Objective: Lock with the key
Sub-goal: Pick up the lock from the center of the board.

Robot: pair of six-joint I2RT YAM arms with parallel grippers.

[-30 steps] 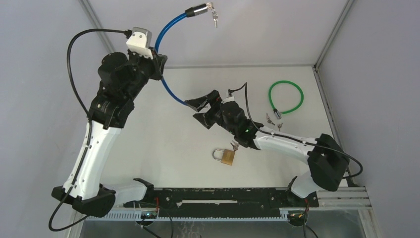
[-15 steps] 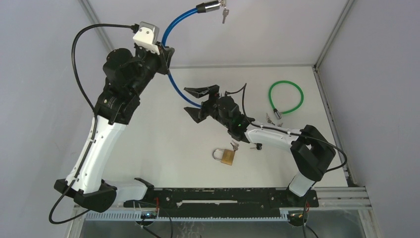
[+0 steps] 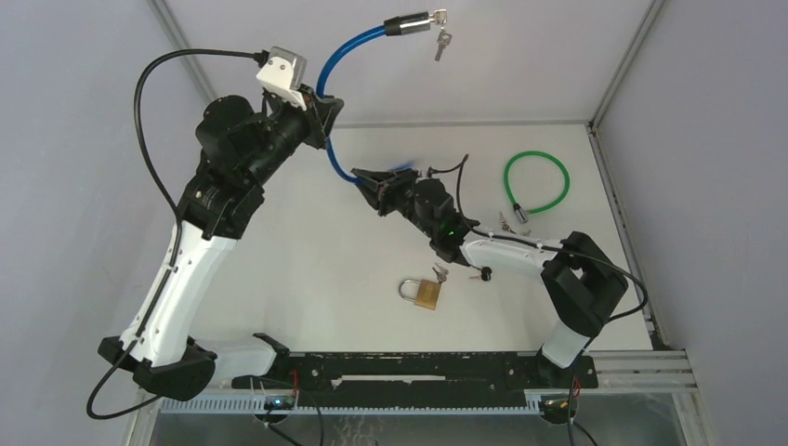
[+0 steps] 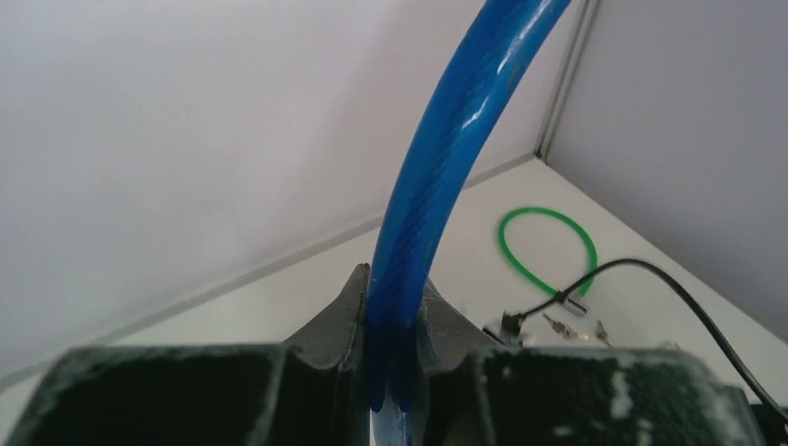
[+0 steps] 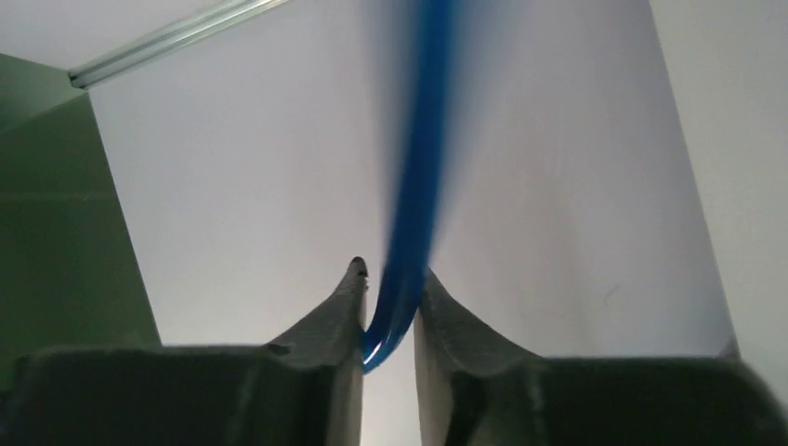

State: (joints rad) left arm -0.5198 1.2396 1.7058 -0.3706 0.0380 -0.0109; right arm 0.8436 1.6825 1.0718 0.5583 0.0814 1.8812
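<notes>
**Spare locks lying about on the table**

Near the far right corner of the table (image 3: 307,269), a green cable loop (image 3: 537,154) lying flat, with a few keys (image 3: 509,221) just beside its end. Nearer the front, a brass padlock (image 3: 426,295) lying flat, shackle to the left, small keys (image 3: 439,273) just beside it.

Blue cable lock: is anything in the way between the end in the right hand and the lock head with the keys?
Nothing visible. The blue plastic-coated cable lock is pinched by the left hand mid-length and the right hand at its lower end; the silver lock head hangs in open air above, keys dangling.
</notes>
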